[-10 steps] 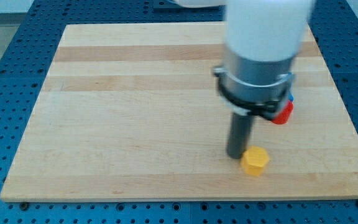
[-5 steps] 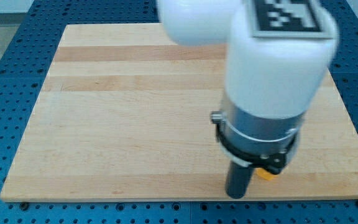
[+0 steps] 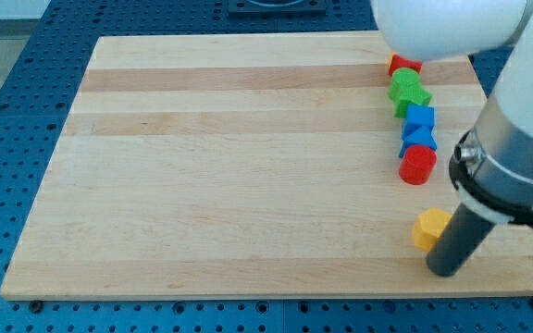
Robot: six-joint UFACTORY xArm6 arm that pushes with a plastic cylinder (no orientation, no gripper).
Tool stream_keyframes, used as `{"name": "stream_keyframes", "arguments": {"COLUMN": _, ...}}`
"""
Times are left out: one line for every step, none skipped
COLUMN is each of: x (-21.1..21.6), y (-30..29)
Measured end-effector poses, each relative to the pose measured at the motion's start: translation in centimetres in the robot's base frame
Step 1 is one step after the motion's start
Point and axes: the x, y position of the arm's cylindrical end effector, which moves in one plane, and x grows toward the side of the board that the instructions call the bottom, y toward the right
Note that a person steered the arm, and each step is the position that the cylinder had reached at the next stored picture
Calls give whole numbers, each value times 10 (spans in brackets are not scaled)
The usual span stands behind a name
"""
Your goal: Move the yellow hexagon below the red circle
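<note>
Yellow hexagon [image 3: 430,228]: near the board's bottom edge, directly under the red circle [image 3: 417,165], apart from it, where we want it.
My tip [image 3: 445,270]: touching the hexagon's lower right side; we carry a bare rod, nothing to open or close.
Column above: blue blocks [image 3: 419,129], green block [image 3: 408,91], red block [image 3: 402,65], lined along the wooden board [image 3: 229,166], untouched.

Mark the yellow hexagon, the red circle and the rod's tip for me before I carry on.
yellow hexagon [image 3: 428,227], camera view, on its top face.
red circle [image 3: 417,164], camera view, on its round top.
my tip [image 3: 444,272], camera view, at the rod's very end, beside the yellow hexagon on the view's lower right.
</note>
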Motion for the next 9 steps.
{"name": "stream_keyframes", "arguments": {"x": -21, "y": 7}}
{"name": "stream_keyframes", "arguments": {"x": -23, "y": 18}}
{"name": "stream_keyframes", "arguments": {"x": -27, "y": 24}}
{"name": "stream_keyframes", "arguments": {"x": -43, "y": 34}}
{"name": "stream_keyframes", "arguments": {"x": -37, "y": 40}}
{"name": "stream_keyframes", "arguments": {"x": -8, "y": 29}}
{"name": "stream_keyframes", "arguments": {"x": -7, "y": 0}}
{"name": "stream_keyframes", "arguments": {"x": -20, "y": -1}}
{"name": "stream_keyframes", "arguments": {"x": -32, "y": 0}}
